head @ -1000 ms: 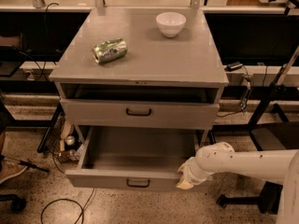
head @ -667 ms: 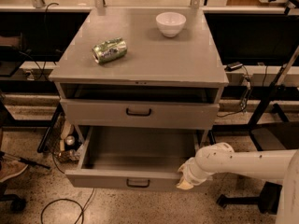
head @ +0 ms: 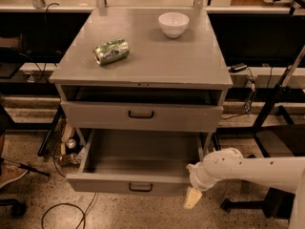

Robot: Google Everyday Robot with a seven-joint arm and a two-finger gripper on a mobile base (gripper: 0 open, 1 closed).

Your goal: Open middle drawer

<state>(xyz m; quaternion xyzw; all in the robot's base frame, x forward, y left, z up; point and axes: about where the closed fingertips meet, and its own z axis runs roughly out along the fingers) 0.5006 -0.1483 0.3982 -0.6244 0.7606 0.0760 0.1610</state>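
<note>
Pincer [head: 193, 197] at front-R corner of open middle drawer [head: 105, 183]; inside free, upper drawer [head: 186, 118] overhangs rear.

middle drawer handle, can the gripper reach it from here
Probably yes: the gripper hangs at the right front corner of the open middle drawer, with nothing between it and the handle.

Matt grey metal middle drawer [head: 105, 182], smooth cream plastic end effector [head: 192, 199] by its corner

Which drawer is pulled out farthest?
The middle drawer, the shallow-fronted lower one, its inside exposed; the taller drawer above is barely out. The gripper hangs at the middle drawer's right front corner.
</note>
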